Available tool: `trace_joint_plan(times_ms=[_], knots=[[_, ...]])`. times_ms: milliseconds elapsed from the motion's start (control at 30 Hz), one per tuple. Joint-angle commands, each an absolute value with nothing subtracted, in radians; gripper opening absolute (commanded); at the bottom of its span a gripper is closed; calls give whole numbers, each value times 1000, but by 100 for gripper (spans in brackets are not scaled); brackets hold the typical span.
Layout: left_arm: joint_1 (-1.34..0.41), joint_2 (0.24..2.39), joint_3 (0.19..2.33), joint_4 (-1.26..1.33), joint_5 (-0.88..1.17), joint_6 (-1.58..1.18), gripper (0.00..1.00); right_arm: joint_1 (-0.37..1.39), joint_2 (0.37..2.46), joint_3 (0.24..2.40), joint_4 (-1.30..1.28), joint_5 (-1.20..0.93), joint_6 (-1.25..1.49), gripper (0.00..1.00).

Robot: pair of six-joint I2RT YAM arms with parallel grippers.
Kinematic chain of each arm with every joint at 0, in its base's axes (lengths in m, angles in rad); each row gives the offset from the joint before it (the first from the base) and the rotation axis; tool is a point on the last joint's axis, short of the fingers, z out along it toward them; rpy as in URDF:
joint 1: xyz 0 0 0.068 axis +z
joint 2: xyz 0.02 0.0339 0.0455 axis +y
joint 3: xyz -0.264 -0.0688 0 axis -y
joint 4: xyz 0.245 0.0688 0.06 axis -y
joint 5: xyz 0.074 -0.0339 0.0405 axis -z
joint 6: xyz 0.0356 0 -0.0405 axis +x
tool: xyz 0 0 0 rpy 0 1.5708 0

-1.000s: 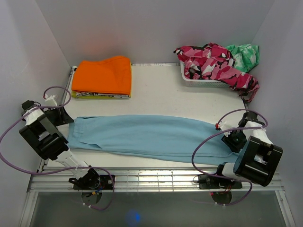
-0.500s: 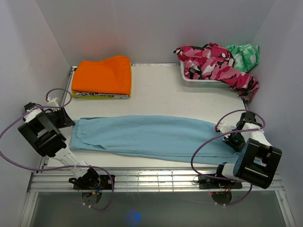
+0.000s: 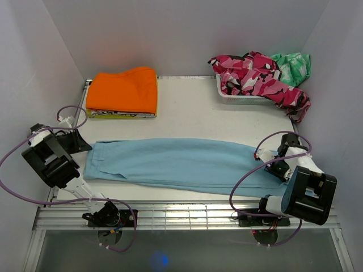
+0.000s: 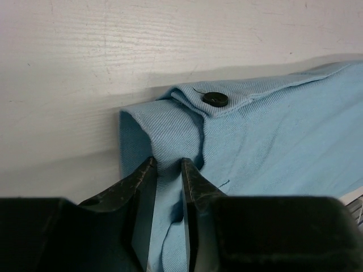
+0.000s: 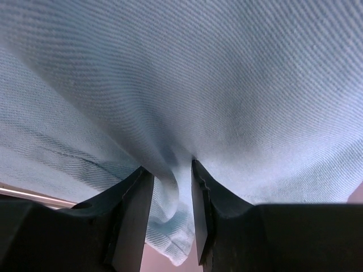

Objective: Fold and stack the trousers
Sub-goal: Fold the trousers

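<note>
**Trousers (image 3: 176, 163) drawn slightly inward at both ends**

Left gripper (image 4: 167, 165): fingers pinching a waistband (image 4: 170, 116) fold below button (image 4: 215, 100). Right gripper (image 5: 170, 170): fingers part open around a leg-end pucker. Cloth: light blue, flat lengthwise across near half of table (image 3: 193, 116). Handling, judged: raise both ends evenly and keep them taut before bringing hem to waist.

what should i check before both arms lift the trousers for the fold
1. Left fingers pinch the trousers at the waist: ok.
2. Right fingers pinch the leg end: not yet.
3. Trousers lie flat and straight between the two grips: ok.
4. Every layer caught in each grip: cannot tell.
5. Orange stack lies apart from the trousers: ok.
</note>
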State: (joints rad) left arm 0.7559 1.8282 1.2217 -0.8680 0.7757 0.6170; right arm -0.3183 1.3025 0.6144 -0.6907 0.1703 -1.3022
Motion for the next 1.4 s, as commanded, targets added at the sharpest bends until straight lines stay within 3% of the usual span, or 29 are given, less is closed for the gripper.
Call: trace_joint_plan(times_ms=[0,133,267,467,767,1000,1267,1300,1367], knots=[[747,1815,1212,-879,825,630,33,-295,1351,549,-595,137,-1269,40],[747,1809,1200,-871,815,620,32,-285,1391,546,-571,137,-1233,43],[747,1802,1175,-838,796,600,45,-287,1419,554,-561,101,-1209,46],[749,1798,1149,-828,785,604,43,-282,1460,566,-554,71,-1181,46],[749,1738,1209,-894,864,621,0,-275,1480,535,-509,97,-1190,46],[747,1741,1324,-873,893,554,0,-272,1483,486,-440,166,-1226,45],[742,1845,1309,-830,790,551,0,-270,1485,492,-448,158,-1215,46],[744,1850,1296,-819,778,551,1,-271,1482,494,-452,156,-1215,46],[742,1847,1263,-785,756,552,18,-271,1473,502,-462,147,-1213,46]])
